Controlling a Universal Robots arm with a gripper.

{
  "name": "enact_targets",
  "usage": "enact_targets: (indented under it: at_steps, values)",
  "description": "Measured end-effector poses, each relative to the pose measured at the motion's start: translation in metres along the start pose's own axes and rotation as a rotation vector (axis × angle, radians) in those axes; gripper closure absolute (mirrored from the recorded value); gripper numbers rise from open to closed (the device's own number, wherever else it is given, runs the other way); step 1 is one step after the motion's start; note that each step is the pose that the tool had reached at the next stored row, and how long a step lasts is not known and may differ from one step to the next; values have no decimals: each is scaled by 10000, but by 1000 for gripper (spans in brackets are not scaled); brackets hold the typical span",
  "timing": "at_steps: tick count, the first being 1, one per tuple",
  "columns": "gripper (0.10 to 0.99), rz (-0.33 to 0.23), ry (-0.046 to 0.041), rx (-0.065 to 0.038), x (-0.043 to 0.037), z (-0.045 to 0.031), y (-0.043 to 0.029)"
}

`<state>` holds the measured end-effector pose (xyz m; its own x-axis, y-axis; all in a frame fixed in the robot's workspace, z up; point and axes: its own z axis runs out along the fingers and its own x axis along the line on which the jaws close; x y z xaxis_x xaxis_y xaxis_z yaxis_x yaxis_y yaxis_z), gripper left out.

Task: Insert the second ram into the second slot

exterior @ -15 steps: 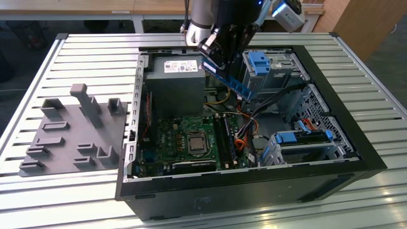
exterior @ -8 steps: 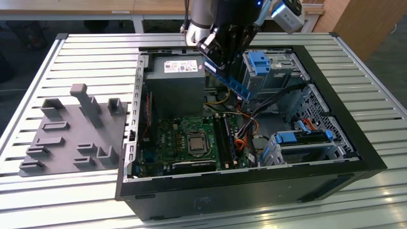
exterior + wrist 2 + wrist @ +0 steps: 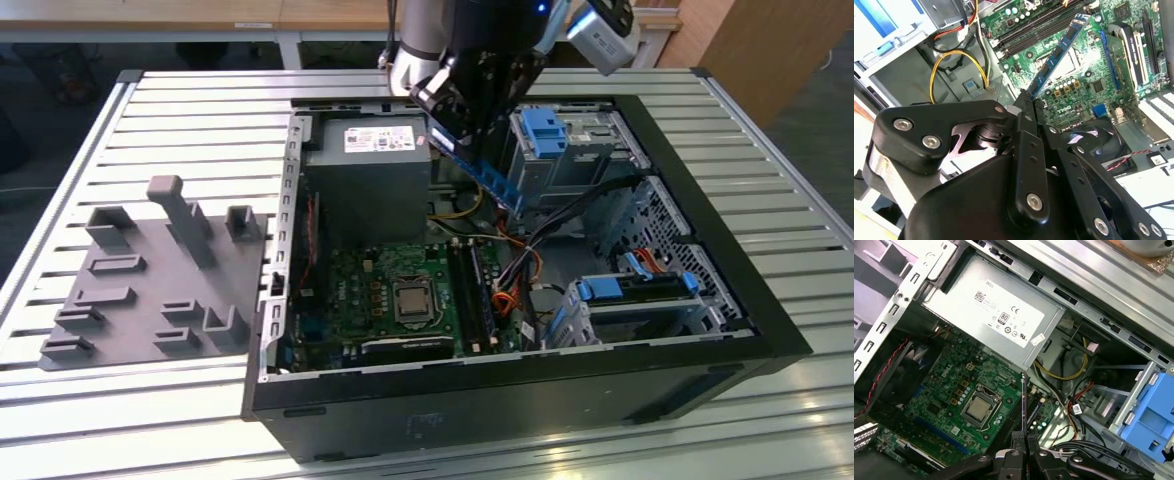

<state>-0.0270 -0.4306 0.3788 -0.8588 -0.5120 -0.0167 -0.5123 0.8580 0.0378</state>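
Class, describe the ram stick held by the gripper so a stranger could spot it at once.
Start at the open black computer case. Above its green motherboard, the gripper holds the second ram. Unlike the chunky light-blue drive brackets nearby, it is a thin, narrow blue circuit-board stick, tilted in mid-air.

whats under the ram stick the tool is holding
The ram stick, clamped in the tool, hangs over the green motherboard, near the processor and dark memory slots. The strip of board right behind it is covered.
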Motion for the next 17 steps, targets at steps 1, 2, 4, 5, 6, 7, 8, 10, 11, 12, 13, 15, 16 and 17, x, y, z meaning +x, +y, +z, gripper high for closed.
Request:
enact_targets:
  at_steps: [1, 2, 4, 5, 6, 7, 8, 10, 11, 12, 13, 15, 16, 17]
  values:
    - [953, 70, -2, 2, 0, 0, 0]
    - [953, 145, -5, 3, 0, 0, 0]
    - [953, 286, -11, 5, 0, 1, 0]
    - [953, 360, -13, 6, 0, 1, 0]
    - [953, 433, -16, 8, 0, 1, 0]
    - [953, 507, -18, 9, 0, 1, 0]
    - [953, 586, -20, 11, 0, 1, 0]
    - [953, 796, -29, 16, 0, 3, 0]
    - [953, 913, -31, 20, 0, 3, 0]
    - [953, 1039, -35, 23, 0, 3, 0]
    - [953, 1156, -40, 25, 0, 4, 0]
    - [953, 1377, -48, 28, 0, 5, 0]
    - [953, 1484, -53, 30, 0, 5, 0]
    - [953, 1604, -58, 32, 0, 6, 0]
